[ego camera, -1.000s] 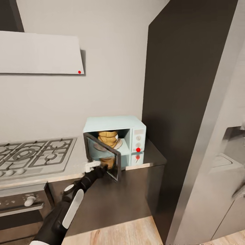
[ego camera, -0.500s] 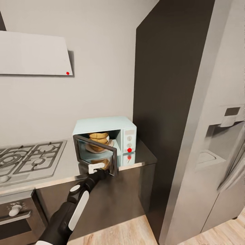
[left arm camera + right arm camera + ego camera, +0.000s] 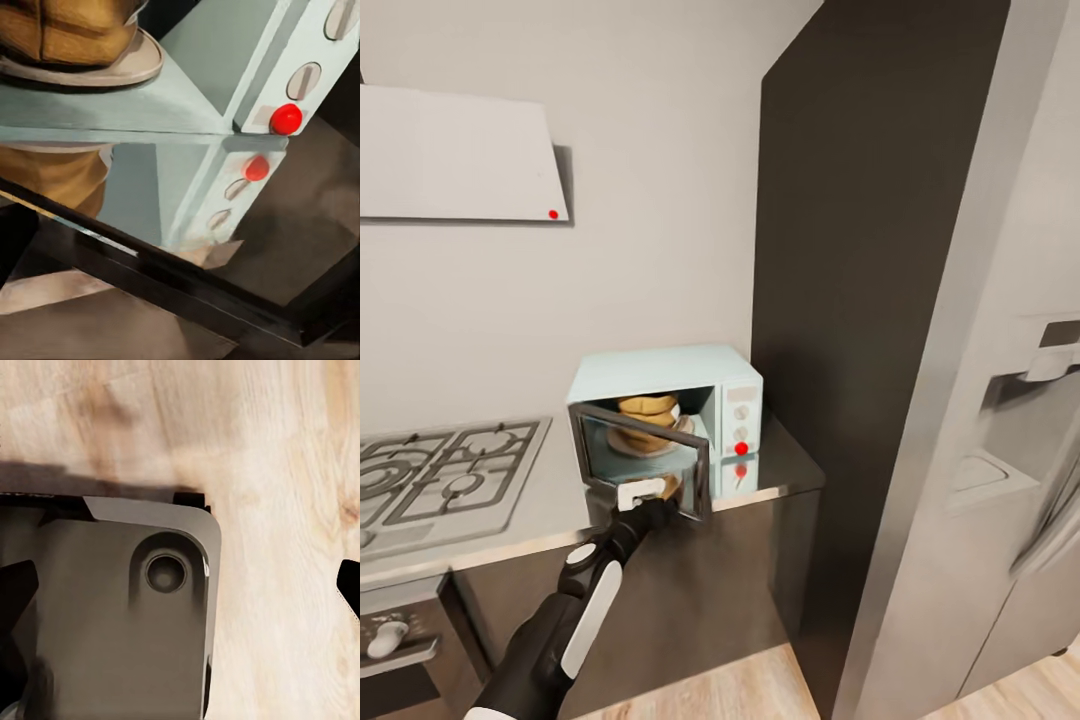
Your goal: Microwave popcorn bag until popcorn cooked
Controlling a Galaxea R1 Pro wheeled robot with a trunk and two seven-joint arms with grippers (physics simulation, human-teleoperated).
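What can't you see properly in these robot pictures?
- Popcorn: the popcorn bag sits inside the microwave in the head view, too small to show kernels; the picture edge cuts its top in the left wrist view.
- Left gripper: at the microwave door in the head view, too small to tell open or shut.
- Right gripper: the right wrist view shows dark tips at the picture edges.

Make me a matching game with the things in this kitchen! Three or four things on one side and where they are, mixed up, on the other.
Things:
1. popcorn bag
2. left gripper
3. hob
4. red dot

Places:
A. on the microwave's front panel
B. at the open door's lower edge
C. on the plate inside the microwave
D. set in the countertop, left of the microwave

Pairs: 1-C, 2-B, 3-D, 4-A
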